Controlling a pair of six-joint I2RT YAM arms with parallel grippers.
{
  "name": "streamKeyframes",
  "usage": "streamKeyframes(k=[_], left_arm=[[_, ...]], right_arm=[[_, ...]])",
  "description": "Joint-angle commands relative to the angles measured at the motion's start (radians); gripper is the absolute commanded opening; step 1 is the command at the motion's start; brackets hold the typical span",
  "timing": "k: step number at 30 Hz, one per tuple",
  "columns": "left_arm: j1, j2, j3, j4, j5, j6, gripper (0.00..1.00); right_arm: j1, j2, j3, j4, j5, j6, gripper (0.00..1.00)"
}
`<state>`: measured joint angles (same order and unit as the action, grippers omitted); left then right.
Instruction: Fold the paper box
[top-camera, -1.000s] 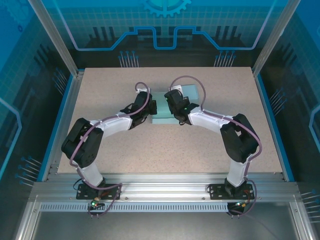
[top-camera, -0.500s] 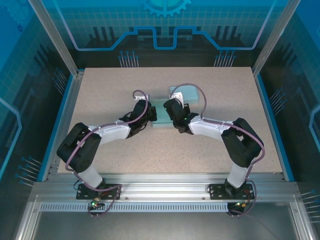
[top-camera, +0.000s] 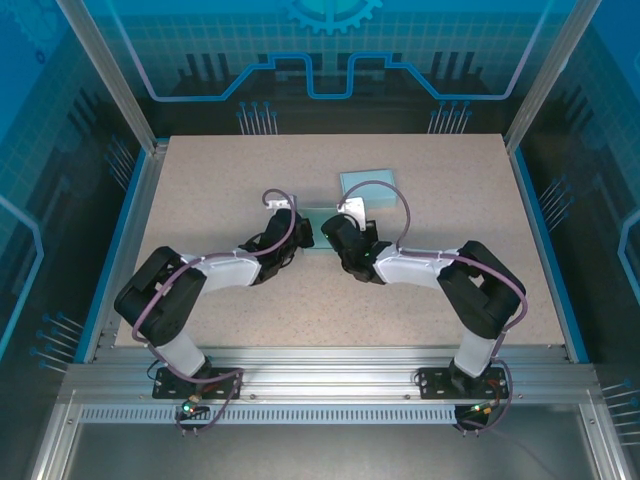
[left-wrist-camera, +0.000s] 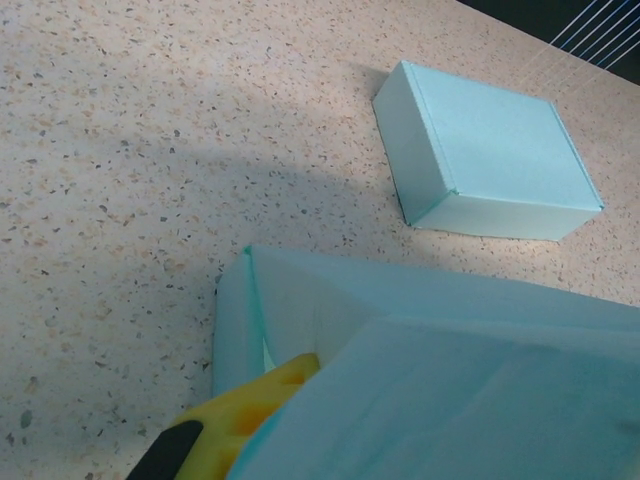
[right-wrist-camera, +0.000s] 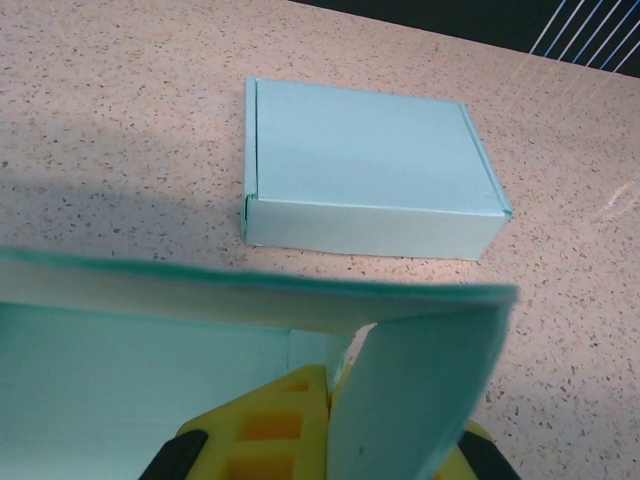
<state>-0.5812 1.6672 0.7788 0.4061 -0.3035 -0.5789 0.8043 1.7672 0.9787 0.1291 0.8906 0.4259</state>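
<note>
top external: both arms are stretched low and meet at mid-table. left gripper (top-camera: 302, 230) and right gripper (top-camera: 334, 233) sit just beside each other, with the half-folded pale teal paper box (top-camera: 318, 213) between them. i can make out a thin strip of it past the wrists. a closed pale teal box (top-camera: 371, 187) lies flat on the speckled beige table (top-camera: 200, 180), just behind the right gripper.

left wrist: jaws closed. one yellow finger pad (left-wrist-camera: 262, 398) presses against the inside of a raised side wall of the paper box (left-wrist-camera: 430, 380). the other finger is hidden behind the panel, so i read this as a pinch on that wall. the closed box (left-wrist-camera: 490, 160) sits upper right, apart from the work piece.

right wrist: jaws closed on an upright flap of the paper box (right-wrist-camera: 415, 390), with yellow pads (right-wrist-camera: 265, 430) on either side of it. a long wall of the box runs off to the left. the closed box (right-wrist-camera: 365, 170) lies beyond, not touching.
</note>
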Motion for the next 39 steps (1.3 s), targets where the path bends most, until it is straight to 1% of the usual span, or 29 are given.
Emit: streamKeyframes(k=[1,9,14,16,17,18,21,22,24,29,31,35,39], left_arm=[[-0.043,0.051,-0.074,-0.158,0.105,-0.047,0.02],[-0.044,0.02,-0.058,-0.179,0.099,-0.001,0.01],[-0.043,0.02,-0.055,-0.199,0.072,-0.002,0.01],[-0.044,0.011,-0.059,-0.204,0.072,-0.004,0.04],[-0.043,0.003,-0.063,-0.204,0.075,-0.005,0.08],[-0.043,-0.005,-0.065,-0.206,0.08,-0.004,0.15],[-0.043,-0.047,-0.073,-0.226,0.09,-0.006,0.4],[-0.043,-0.065,-0.075,-0.234,0.095,-0.007,0.45],[-0.043,-0.113,-0.076,-0.259,0.102,-0.006,0.6],[-0.043,-0.232,-0.068,-0.35,0.08,0.008,0.85],[-0.043,-0.28,-0.068,-0.386,0.08,0.014,0.98],[-0.043,-0.38,-0.079,-0.465,0.071,0.016,0.99],[-0.043,-0.481,-0.084,-0.56,-0.003,0.016,0.99]], right_arm=[[0.065,0.062,-0.057,-0.11,-0.19,0.029,0.0],[0.069,0.041,-0.018,-0.14,-0.188,0.007,0.0],[0.066,0.059,-0.014,-0.139,-0.197,0.014,0.0],[0.06,0.069,-0.018,-0.144,-0.202,0.026,0.0],[0.057,0.074,-0.02,-0.144,-0.208,0.028,0.0],[0.056,0.078,-0.018,-0.144,-0.209,0.028,0.0],[0.052,0.09,-0.007,-0.161,-0.207,0.034,0.0],[0.05,0.093,-0.001,-0.168,-0.203,0.035,0.0],[0.047,0.097,0.014,-0.188,-0.193,0.04,0.0],[0.042,0.103,0.041,-0.226,-0.173,0.042,0.0],[0.041,0.105,0.048,-0.232,-0.175,0.042,0.0],[0.04,0.114,0.058,-0.244,-0.173,0.043,0.0],[0.038,0.114,0.058,-0.25,-0.17,0.043,0.0]])
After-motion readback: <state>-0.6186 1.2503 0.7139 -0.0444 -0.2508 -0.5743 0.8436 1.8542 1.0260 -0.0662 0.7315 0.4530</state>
